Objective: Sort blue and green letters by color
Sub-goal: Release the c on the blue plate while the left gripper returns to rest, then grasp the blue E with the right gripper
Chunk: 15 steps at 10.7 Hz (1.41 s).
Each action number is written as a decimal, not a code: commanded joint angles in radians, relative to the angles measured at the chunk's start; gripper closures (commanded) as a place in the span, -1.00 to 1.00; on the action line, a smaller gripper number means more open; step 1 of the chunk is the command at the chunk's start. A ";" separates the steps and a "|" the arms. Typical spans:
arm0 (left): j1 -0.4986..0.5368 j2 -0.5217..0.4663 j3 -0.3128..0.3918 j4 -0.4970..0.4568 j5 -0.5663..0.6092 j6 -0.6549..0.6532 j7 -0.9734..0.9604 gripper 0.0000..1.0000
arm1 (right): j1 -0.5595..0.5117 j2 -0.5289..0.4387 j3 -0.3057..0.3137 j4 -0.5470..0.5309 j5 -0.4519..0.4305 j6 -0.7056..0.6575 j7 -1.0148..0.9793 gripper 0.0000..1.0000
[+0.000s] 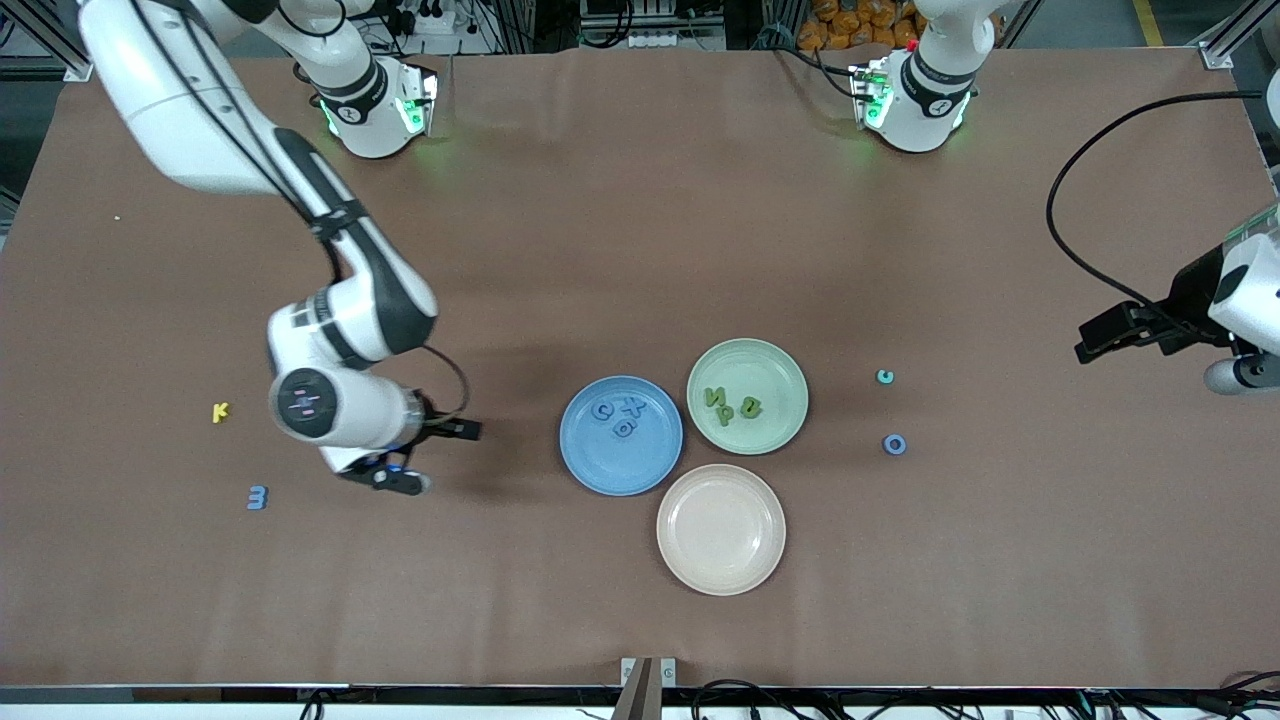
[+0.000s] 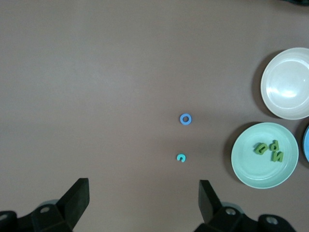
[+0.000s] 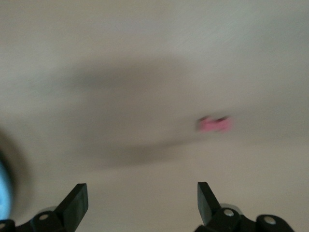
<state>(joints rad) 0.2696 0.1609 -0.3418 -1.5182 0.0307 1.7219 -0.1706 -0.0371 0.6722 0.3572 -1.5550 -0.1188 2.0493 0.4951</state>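
right claw (image 1: 425, 455) hangs empty with jaws apart over bare bench (image 1: 640, 250); left claw (image 2: 142, 203) waits, also apart. blue 3 (image 1: 258, 497), blue o (image 1: 894, 444) and teal c (image 1: 884, 377) lie loose on the bench. risk: teal c reads ambiguous and could land in the wrong plate.

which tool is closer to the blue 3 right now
Right. The right tool hangs open some way from the blue 3, toward the plates. The left tool waits open at the left arm's end of the table, well past the blue plate.
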 commanded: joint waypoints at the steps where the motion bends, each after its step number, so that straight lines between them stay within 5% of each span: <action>1: -0.275 -0.089 0.304 -0.079 -0.041 -0.008 0.037 -1.00 | -0.229 -0.102 0.003 -0.056 -0.060 -0.024 -0.322 -1.00; 2: -0.312 -0.095 0.354 -0.082 -0.051 -0.008 0.069 -1.00 | -0.286 -0.089 0.003 -0.045 -0.080 -0.011 -0.389 -1.00; 9: -0.303 -0.109 0.350 -0.105 -0.061 -0.045 0.095 -1.00 | -0.317 0.046 -0.024 -0.005 -0.179 0.160 -0.493 -1.00; 15: -0.303 -0.141 0.346 -0.166 -0.061 -0.044 0.098 -1.00 | -0.317 0.233 -0.078 0.193 -0.200 0.216 -0.581 -1.00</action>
<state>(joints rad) -0.0295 0.0481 -0.0017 -1.6556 -0.0027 1.6811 -0.0995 -0.3521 0.8446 0.2705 -1.4404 -0.3023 2.2472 -0.0820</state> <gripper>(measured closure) 0.000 0.000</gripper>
